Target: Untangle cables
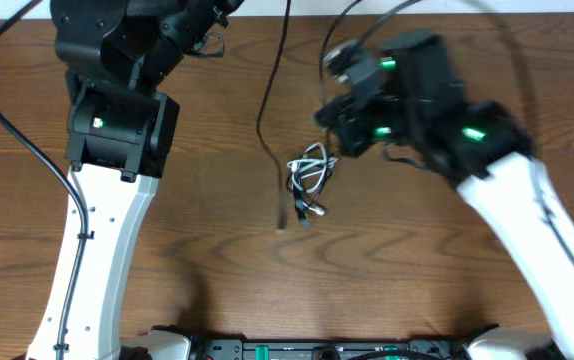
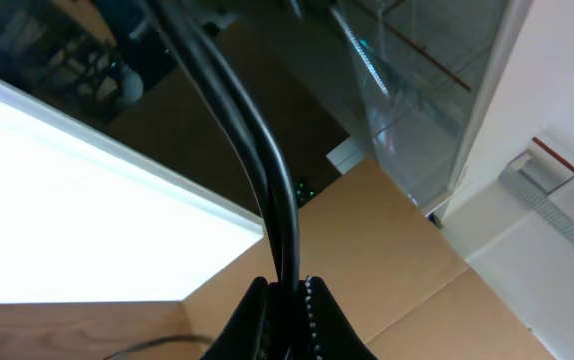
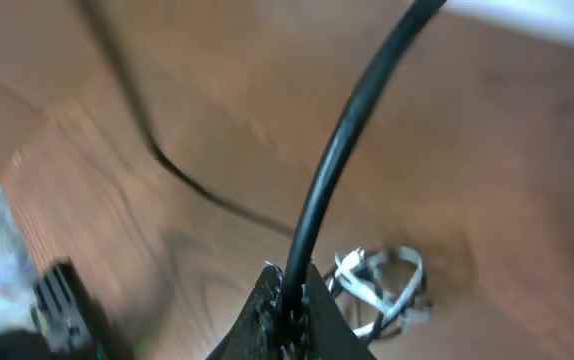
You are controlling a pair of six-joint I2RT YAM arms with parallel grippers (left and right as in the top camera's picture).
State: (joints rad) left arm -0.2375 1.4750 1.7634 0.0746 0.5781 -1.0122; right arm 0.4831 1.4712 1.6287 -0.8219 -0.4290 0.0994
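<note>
A small knot of white and black cable (image 1: 309, 173) hangs above the wooden table near the centre; it also shows in the right wrist view (image 3: 382, 280). A long thin black cable (image 1: 267, 125) runs from the table's far edge down to a plug left of the knot, and crosses the right wrist view (image 3: 197, 185). My right gripper (image 1: 330, 115) hovers just up and right of the knot, shut (image 3: 289, 300) on a black cable (image 3: 337, 170) that rises out of frame. My left gripper (image 1: 212, 15) is at the far edge, raised, shut (image 2: 287, 300) on a black cable (image 2: 257, 150).
A cardboard box (image 2: 417, 290) and a white wall stand beyond the table's far edge. A black rack (image 1: 317, 350) runs along the near edge. The arms' own thick cords (image 1: 17, 130) hang at the left.
</note>
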